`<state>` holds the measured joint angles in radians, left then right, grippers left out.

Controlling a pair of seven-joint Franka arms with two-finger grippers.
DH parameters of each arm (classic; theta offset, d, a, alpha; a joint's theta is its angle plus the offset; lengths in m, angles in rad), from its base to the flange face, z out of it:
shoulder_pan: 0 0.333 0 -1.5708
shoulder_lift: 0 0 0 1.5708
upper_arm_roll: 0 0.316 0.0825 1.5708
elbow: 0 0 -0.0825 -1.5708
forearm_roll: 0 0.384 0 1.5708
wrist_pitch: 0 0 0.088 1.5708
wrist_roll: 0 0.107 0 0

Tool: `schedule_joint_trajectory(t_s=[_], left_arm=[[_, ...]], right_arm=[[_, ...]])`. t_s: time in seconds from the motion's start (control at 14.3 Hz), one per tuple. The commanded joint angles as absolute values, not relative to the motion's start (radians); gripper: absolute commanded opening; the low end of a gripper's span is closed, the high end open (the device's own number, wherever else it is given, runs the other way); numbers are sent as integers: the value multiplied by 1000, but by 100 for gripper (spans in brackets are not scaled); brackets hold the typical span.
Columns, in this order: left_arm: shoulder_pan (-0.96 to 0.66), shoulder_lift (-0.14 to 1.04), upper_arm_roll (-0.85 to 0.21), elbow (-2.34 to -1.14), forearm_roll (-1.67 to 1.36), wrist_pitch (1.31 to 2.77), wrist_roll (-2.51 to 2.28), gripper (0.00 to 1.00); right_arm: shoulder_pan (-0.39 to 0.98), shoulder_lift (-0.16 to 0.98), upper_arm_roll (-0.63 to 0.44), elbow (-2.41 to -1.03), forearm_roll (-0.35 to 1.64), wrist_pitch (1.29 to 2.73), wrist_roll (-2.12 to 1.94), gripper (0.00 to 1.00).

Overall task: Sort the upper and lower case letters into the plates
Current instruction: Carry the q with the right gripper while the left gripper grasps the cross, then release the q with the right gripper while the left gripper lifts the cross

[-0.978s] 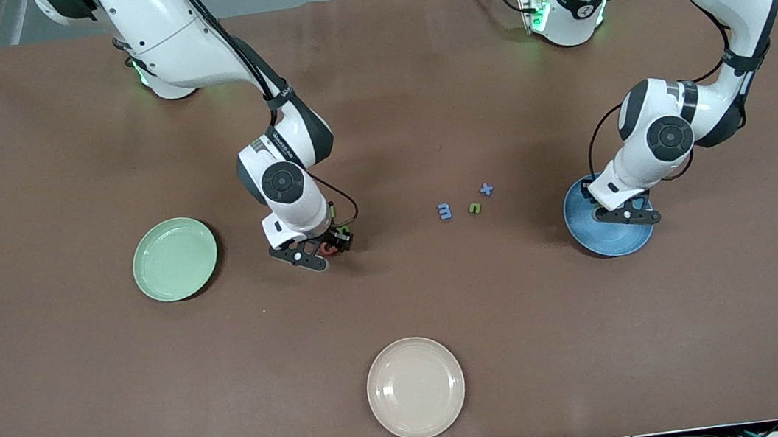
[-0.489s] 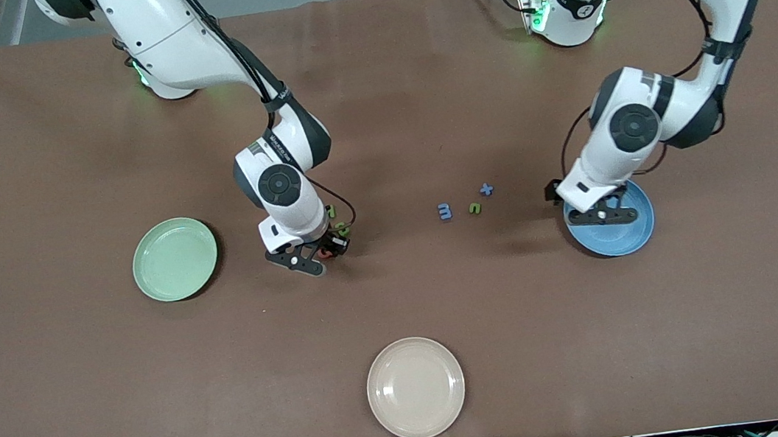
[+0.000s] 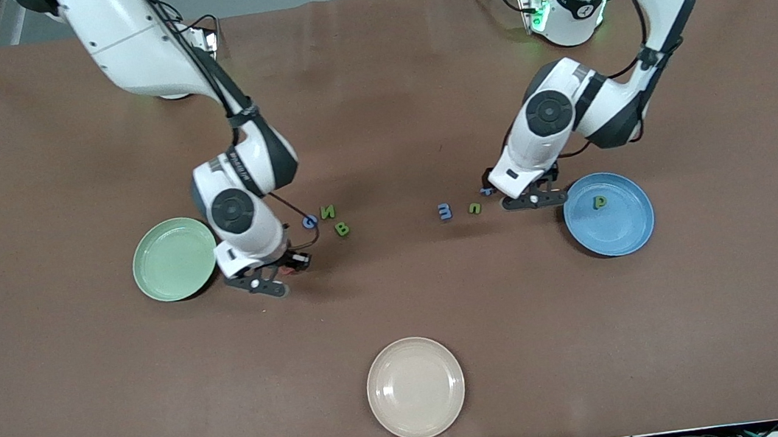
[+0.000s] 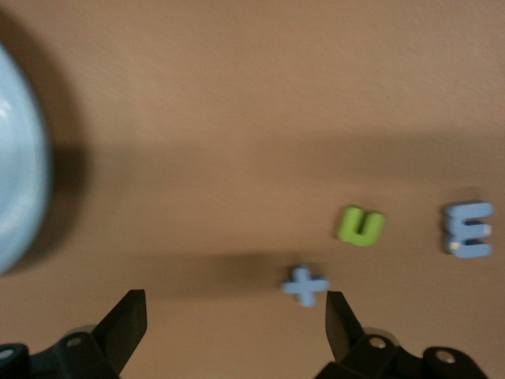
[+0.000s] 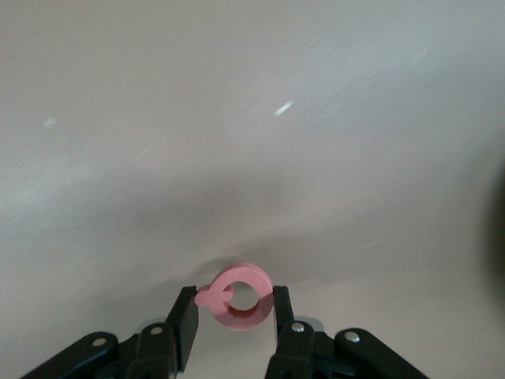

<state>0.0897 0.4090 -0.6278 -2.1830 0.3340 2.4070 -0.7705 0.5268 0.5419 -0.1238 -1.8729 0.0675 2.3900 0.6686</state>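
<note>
My right gripper [image 3: 288, 265] hangs just above the table beside the pale green plate [image 3: 175, 259], shut on a pink ring-shaped letter with a small tail [image 5: 239, 295]. Letters G [image 3: 310, 221], N [image 3: 329, 212] and B [image 3: 342, 229] lie near it. My left gripper [image 3: 509, 198] is open and empty, low over the table between the blue plate [image 3: 624, 230] and the small letters. The blue x [image 4: 305, 284] lies just inside one of its fingers [image 4: 343, 324]. A green n [image 4: 360, 226] and a blue m [image 4: 467, 230] lie beside the x. A green p [image 3: 601, 202] rests in the blue plate.
A cream plate [image 3: 416, 388] sits at the table edge nearest the front camera, midway between the two arms. Brown table surface stretches between it and the letters. The blue plate's rim [image 4: 16, 197] shows in the left wrist view.
The left gripper opened, left the green p in the blue plate and swung to the small letters. The right gripper closed on the pink letter and carried it toward the green plate, uncovering G, N, B.
</note>
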Motion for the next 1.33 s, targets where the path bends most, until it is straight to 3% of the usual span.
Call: schedule_joint_trajectory(t_s=[0.0,0.42,0.7,1.26], left_arm=[[60,465,-629,-2184,353,2467,-892,100],[52,540,-626,-2186,497,2539,-1044,100],[49,552,-623,-2197,525,2539,-1063,99],[52,555,-621,-2198,570,2539,-1066,57]], right_arm=[[434,378,-106,-2063,51,2401,519,1],[270,197,-106,-2362,51,2517,249,1],[249,198,-104,-2485,51,2643,221,1],[204,221,-104,-2505,51,2695,216,2]])
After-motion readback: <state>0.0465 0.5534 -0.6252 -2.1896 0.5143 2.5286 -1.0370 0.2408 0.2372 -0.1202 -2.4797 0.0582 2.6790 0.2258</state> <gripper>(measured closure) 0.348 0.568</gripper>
